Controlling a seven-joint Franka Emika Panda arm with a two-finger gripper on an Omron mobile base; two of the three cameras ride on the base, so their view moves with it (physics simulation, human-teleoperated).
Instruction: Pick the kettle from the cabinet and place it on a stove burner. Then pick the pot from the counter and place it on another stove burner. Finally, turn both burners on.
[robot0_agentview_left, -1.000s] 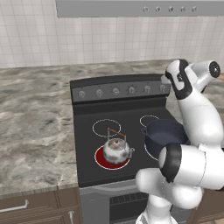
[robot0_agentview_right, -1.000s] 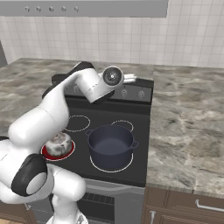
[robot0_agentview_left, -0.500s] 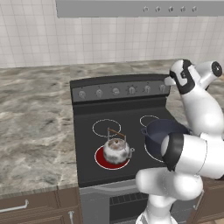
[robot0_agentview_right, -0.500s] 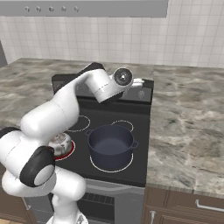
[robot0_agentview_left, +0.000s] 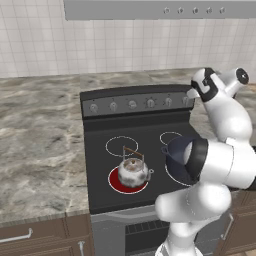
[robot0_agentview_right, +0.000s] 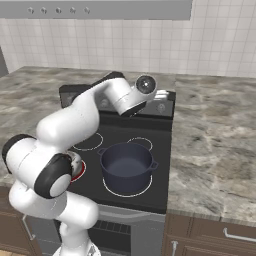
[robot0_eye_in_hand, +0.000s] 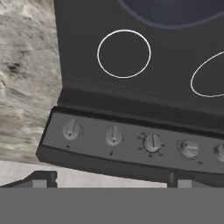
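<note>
From left to right I had the kettle (robot0_agentview_left: 133, 172) on the glowing red front burner (robot0_agentview_left: 128, 180) and the pot (robot0_agentview_right: 126, 162) on the front burner beside it, while my gripper (robot0_eye_in_hand: 109, 178) hung wide open, holding nothing, above the knobs (robot0_eye_in_hand: 113, 136) on the stove's back panel. I judged those knobs small, stiff and smooth, best pinched across the raised ridge

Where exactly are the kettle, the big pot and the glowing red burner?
kettle (robot0_agentview_left: 133, 172), left base view, on its round silvery body.
pot (robot0_agentview_right: 126, 172), right base view, on its front outer wall.
red burner (robot0_agentview_left: 116, 182), left base view, on the glowing patch left of the kettle.
</note>
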